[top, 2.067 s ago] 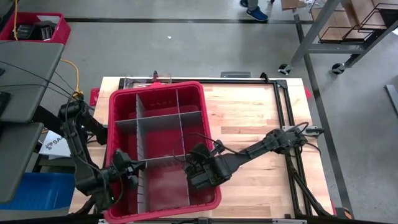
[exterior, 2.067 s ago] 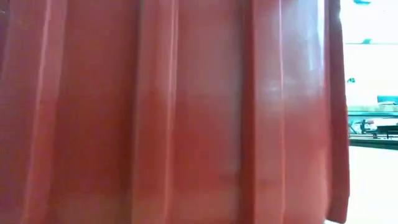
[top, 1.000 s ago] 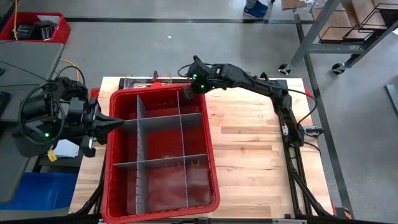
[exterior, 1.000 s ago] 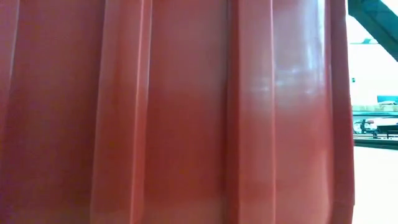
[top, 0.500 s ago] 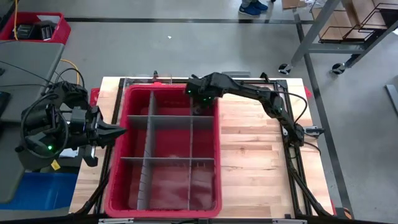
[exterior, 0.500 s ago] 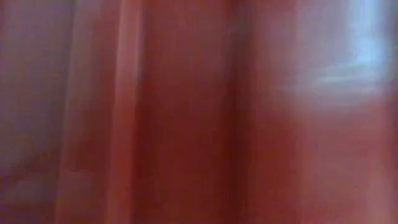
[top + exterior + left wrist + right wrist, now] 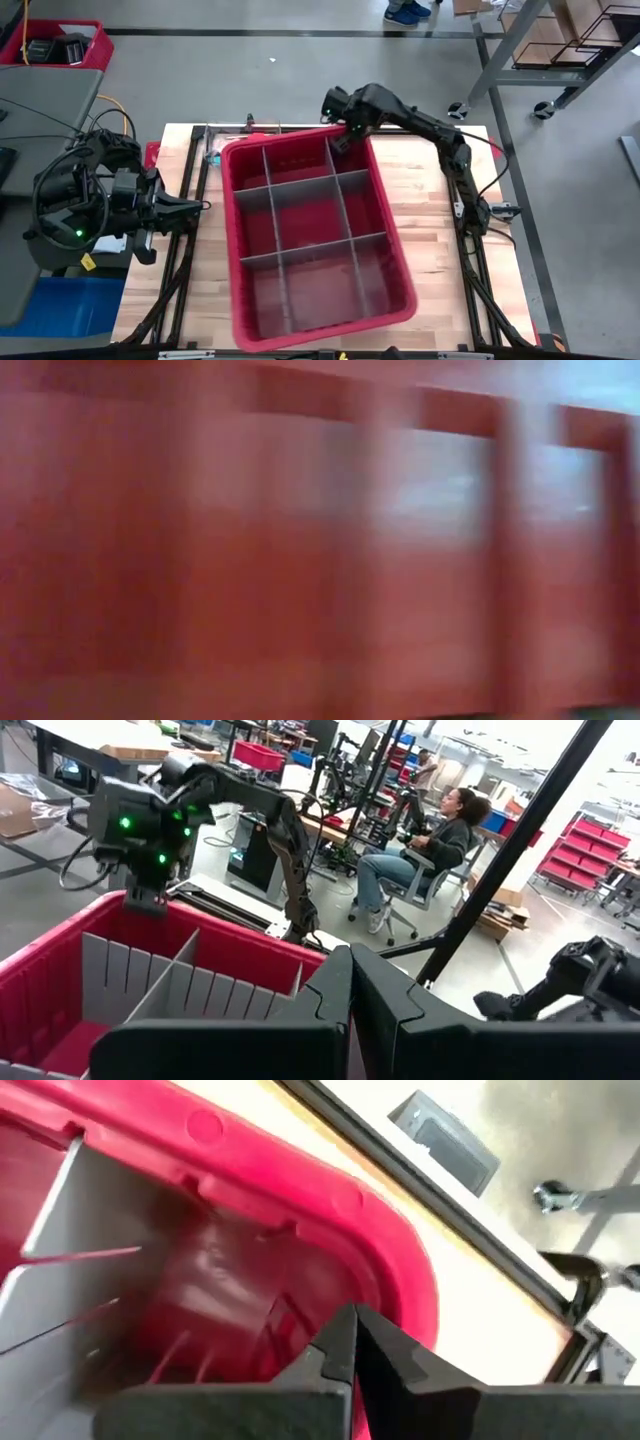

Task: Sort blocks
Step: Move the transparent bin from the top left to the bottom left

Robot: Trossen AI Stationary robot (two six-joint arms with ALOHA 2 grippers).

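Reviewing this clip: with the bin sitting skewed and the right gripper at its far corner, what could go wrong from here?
The red bin sits rotated, its near corner by the table's front edge; more pushing might tip it off. The right gripper, shut, is at the bin's far corner and could snag the grey dividers. The left gripper, shut, waits outside.

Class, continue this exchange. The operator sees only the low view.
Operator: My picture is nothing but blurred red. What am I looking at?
Observer: The side wall of the red bin, which sits skewed on the table.
Operator: Where is the right hand?
Observer: The right hand, shut, is at the bin's far right corner.
Operator: And the left hand?
Observer: The left hand, shut, hangs off to the bin's left, apart from it.
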